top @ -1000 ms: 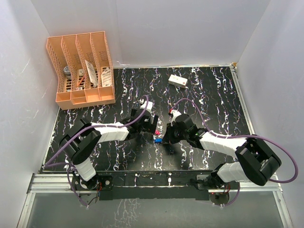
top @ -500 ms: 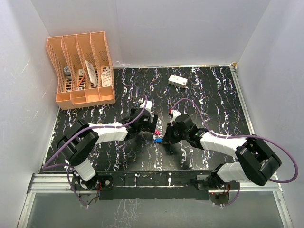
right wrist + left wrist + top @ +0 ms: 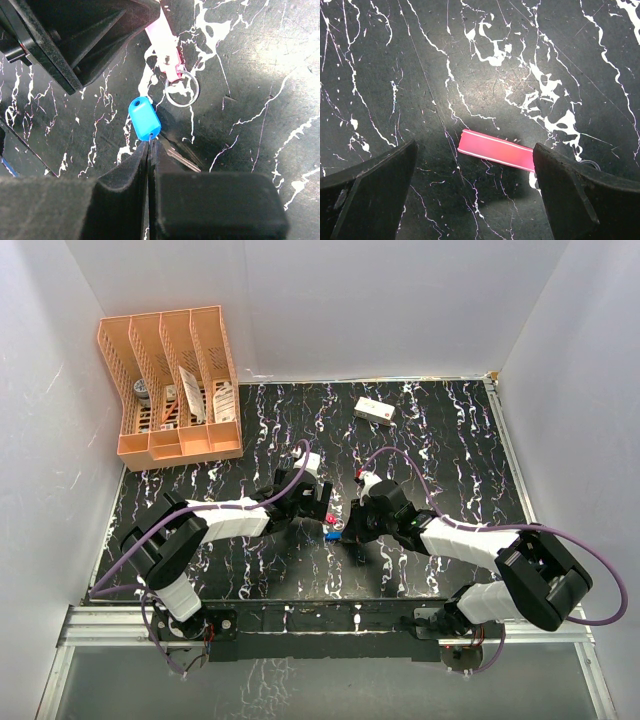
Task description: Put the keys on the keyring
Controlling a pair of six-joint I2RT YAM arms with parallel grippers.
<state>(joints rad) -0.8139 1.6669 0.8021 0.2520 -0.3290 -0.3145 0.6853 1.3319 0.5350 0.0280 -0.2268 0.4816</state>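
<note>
**Black, white-veined marble tabletop (image 3: 450,440), central region.** Left gripper (image 3: 475,149): fingers spread wide, flanking but not touching the slim pink strip (image 3: 496,152), which lies flat. Right gripper (image 3: 149,146): fingers pressed together, tips at the blue-headed silvery key (image 3: 144,119); whether they pinch it cannot be told. The small metal split ring (image 3: 181,89) sits at the strip's end, just beside the key. Step judged: securing the ring. The next move calls for closing on the strip, then aligning the key's hole.

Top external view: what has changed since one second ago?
The left arm's elbow shifted slightly left, and the left gripper stayed above the flat pink strap, jaws open, holding nothing. Unchanged: right gripper, jaws shut at the blue-headed key; white rectangular box; orange file rack.
</note>
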